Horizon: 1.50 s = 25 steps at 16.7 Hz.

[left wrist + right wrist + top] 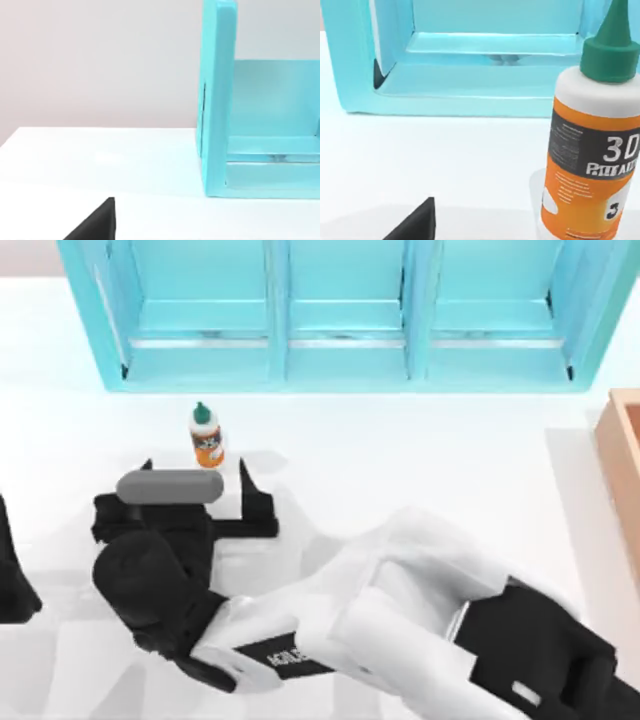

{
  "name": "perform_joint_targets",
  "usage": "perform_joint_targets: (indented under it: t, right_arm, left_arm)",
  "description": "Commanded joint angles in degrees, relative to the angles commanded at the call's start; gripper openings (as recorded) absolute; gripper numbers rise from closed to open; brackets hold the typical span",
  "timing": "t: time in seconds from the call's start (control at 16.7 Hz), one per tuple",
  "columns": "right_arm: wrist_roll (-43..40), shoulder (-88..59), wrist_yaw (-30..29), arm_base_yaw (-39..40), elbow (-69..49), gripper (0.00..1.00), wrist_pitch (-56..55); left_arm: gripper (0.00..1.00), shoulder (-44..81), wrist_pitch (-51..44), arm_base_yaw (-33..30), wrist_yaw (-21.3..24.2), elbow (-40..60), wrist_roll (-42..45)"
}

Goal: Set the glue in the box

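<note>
The glue (206, 435), a small white bottle with a green pointed cap and an orange-and-black label, stands upright on the white table left of centre, in front of the shelf unit. My right gripper (197, 469) has reached across to it and is open. Its two black fingertips (247, 472) point at the bottle from just short of it, one on either side, and hold nothing. The right wrist view shows the glue (590, 150) close up, with one fingertip (416, 225) low in the picture. The box (624, 465), light tan, shows in part at the table's right edge.
A large turquoise three-compartment shelf unit (340, 315) runs along the back, close behind the glue. My left arm (12, 580) is parked at the table's left edge. Its wrist view shows one fingertip (97, 222), set wide to the side, and the shelf's end wall (217, 100).
</note>
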<state>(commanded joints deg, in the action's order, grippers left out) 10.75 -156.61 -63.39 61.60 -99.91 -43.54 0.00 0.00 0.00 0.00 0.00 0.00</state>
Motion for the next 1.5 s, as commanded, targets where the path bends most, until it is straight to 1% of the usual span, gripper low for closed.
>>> perform_joint_targets:
  t: [0.36,0.66,1.44,1.5]
  right_arm:
    - [-2.51,-6.08,5.53,-5.72,-11.38,1.00,3.06]
    - [-2.65,-6.42,5.89,-6.09,-12.00,1.00,3.26]
    - [-2.65,-6.42,5.89,-6.09,-12.00,0.02,3.26]
    - [-2.65,-6.42,5.89,-6.09,-12.00,0.00,3.26]
  left_arm:
    - [1.00,0.00,0.00,0.00,0.00,0.00,0.00]
    - [1.00,0.00,0.00,0.00,0.00,0.00,0.00]
    - [1.00,0.00,0.00,0.00,0.00,0.00,0.00]
    - [1.00,0.00,0.00,0.00,0.00,0.00,0.00]
